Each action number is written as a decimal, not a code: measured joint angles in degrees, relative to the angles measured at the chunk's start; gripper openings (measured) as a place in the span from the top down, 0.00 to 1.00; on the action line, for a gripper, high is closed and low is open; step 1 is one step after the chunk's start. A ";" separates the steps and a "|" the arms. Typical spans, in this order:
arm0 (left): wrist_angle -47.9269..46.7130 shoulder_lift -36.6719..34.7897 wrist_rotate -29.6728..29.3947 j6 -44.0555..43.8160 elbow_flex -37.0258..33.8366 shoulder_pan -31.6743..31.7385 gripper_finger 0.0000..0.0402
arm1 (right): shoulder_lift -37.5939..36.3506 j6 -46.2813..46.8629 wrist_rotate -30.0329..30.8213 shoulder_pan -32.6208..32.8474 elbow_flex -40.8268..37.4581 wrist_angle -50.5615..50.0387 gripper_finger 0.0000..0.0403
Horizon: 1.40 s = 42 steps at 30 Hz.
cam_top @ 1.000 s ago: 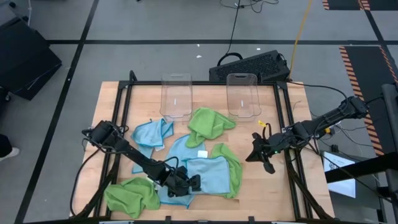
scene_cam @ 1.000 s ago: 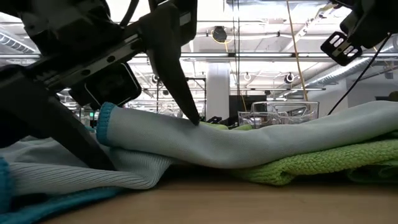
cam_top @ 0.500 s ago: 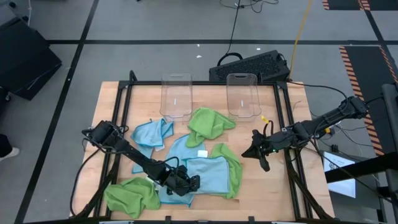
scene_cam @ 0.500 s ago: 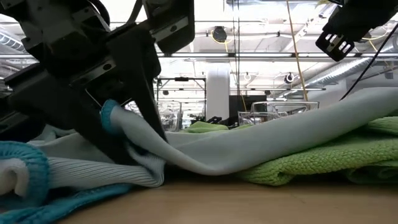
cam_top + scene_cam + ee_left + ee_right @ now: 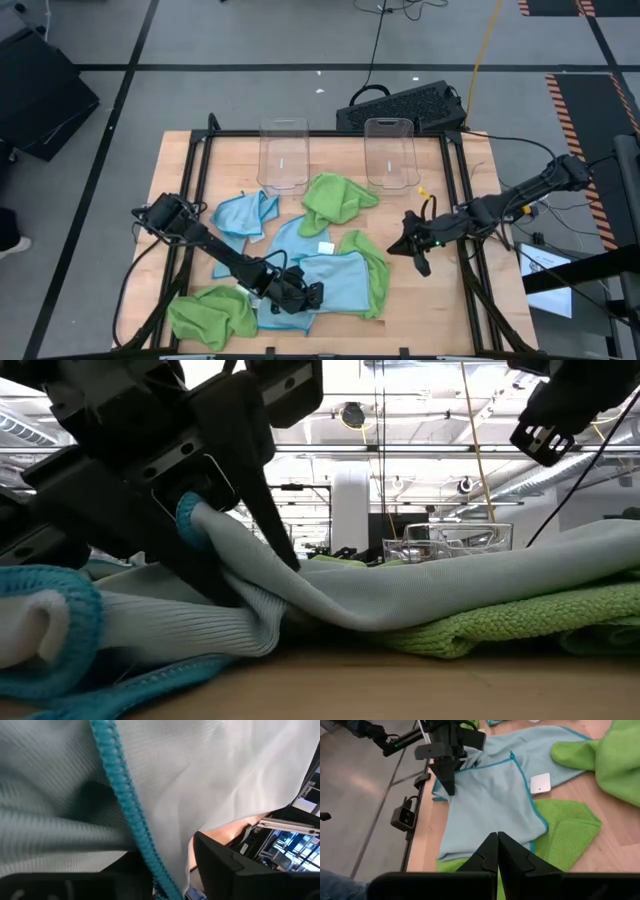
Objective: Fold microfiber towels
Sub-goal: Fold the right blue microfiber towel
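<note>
Since a second ago: left gripper (image 5: 300,296) gone from spread wide above the cloth to pinched on the teal-hemmed edge of the light blue towel (image 5: 335,280), that edge now lifted and bunched in the low view. Right gripper (image 5: 421,262) shifted slightly toward the table's middle.

Towels: light blue towel lying mostly flat at the front centre of the wooden table (image 5: 470,200), teal stitched hem, fine ribbed weave close up in the left wrist view. Lime green towel (image 5: 372,268) under it, showing along its right edge and front corner. Second lime green towel (image 5: 212,312) crumpled at the front left, just beside the left gripper. Another light blue towel (image 5: 243,214) crumpled left of centre. Third green towel (image 5: 335,197) bunched near the two clear plastic bins (image 5: 284,153) at the back. Small white tag (image 5: 540,783) on blue cloth between the flat towel and the back green one.

Left gripper: fingers (image 5: 262,480) closed partway, clamping a fold of the blue towel's near left edge; hem (image 5: 125,805) running between them, cloth draped away to the right over the green one.

Right gripper: above the table's right side, clear of all towels, fingers (image 5: 492,855) pressed together, holding nothing.
</note>
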 joint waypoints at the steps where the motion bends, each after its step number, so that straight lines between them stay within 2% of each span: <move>1: 0.00 0.00 0.00 0.14 0.00 0.00 0.65 | 0.30 0.20 0.00 0.00 0.00 0.01 1.00; 5: 0.46 0.00 0.31 -0.16 0.00 0.00 0.60 | 1.59 0.23 -0.09 0.00 0.00 0.37 1.00; 10: 1.61 -0.02 3.41 -0.05 0.00 0.22 0.60 | 3.13 1.34 -0.21 0.00 0.00 0.42 1.00; 23: 1.65 -0.04 3.63 0.22 0.00 1.10 0.78 | 4.24 1.51 -0.26 0.00 0.00 3.20 1.00; 35: 1.65 -0.09 4.36 3.37 0.00 3.21 0.82 | 4.24 1.50 -0.46 0.00 0.00 2.99 1.00; 40: 1.27 -1.48 6.01 6.23 0.00 3.52 0.96 | 4.24 1.50 -1.22 0.00 0.00 2.98 1.00; 42: 0.03 -2.38 6.04 6.58 0.00 3.52 0.97 | 4.24 1.48 -2.43 0.00 0.00 3.01 1.00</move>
